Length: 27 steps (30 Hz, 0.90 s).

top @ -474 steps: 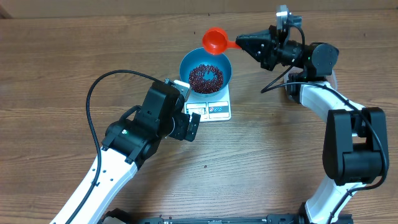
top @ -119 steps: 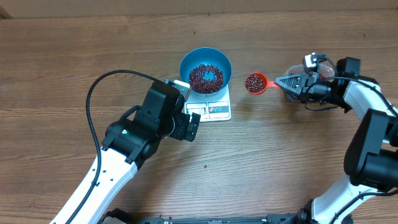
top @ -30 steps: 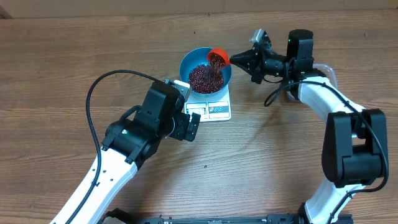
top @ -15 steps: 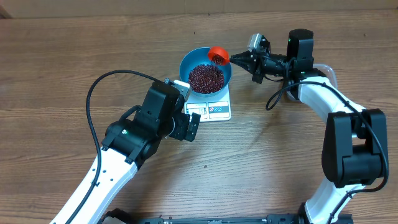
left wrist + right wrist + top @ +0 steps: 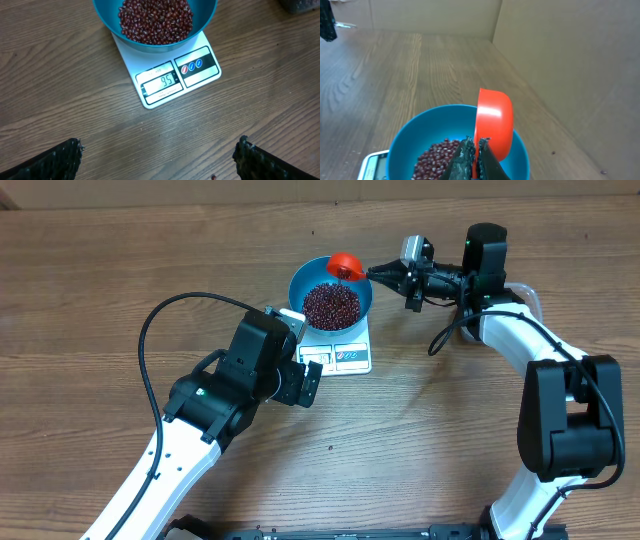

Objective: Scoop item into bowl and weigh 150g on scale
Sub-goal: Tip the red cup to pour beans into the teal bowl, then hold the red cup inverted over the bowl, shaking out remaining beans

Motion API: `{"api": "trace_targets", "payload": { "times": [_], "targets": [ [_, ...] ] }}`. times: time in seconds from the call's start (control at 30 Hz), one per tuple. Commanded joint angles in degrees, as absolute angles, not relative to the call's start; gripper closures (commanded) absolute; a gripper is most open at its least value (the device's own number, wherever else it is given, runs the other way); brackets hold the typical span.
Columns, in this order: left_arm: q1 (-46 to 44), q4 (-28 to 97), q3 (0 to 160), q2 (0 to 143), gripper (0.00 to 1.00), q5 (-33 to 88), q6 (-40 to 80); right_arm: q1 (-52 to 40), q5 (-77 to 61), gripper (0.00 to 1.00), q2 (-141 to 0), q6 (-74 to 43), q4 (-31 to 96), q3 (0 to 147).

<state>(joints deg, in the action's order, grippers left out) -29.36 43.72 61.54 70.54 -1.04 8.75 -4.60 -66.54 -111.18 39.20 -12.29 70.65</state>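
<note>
Dark red-brown beans [image 5: 156, 22] heap in the deep blue bowl [image 5: 106, 16].

Left gripper [image 5: 308, 378] jaws wide apart, arm bent at near left. Right gripper [image 5: 380, 273] clamped on scoop [image 5: 345, 264], arm extended leftward.

- The wood-grain tabletop [image 5: 90, 290] fills the overhead view.
- The white scale [image 5: 350, 358] lies flat on it, just toward 12 o'clock from centre.
- A clear tub [image 5: 528, 292] sits toward 2 o'clock, only partly showing.
- A tiny dark speck [image 5: 330, 447] lies at 6 o'clock from the scale.
</note>
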Motion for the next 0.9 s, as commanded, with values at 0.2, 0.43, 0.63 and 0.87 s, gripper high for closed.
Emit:
{"api": "trace_targets", "payload": {
  "times": [0.2,0.43,0.63,0.87],
  "targets": [
    [-29.3,43.5,62.9,70.6,0.0,-0.4,7.7,-4.7,-66.6,0.96,-111.2,38.9,-12.8,70.3],
    [-29.3,43.5,62.9,70.6,0.0,-0.4,7.7,-4.9,-67.8,0.96,-111.2,37.1,-10.6,70.3],
    [-29.3,43.5,62.9,70.6,0.0,-0.4,7.7,-4.9,-67.9,0.96,-111.2,31.7,-10.1,70.3],
    [-29.3,43.5,62.9,70.6,0.0,-0.4,7.7,-4.8,-67.9,0.96,-111.2,24.4,-10.2,70.3]
  ]
}}
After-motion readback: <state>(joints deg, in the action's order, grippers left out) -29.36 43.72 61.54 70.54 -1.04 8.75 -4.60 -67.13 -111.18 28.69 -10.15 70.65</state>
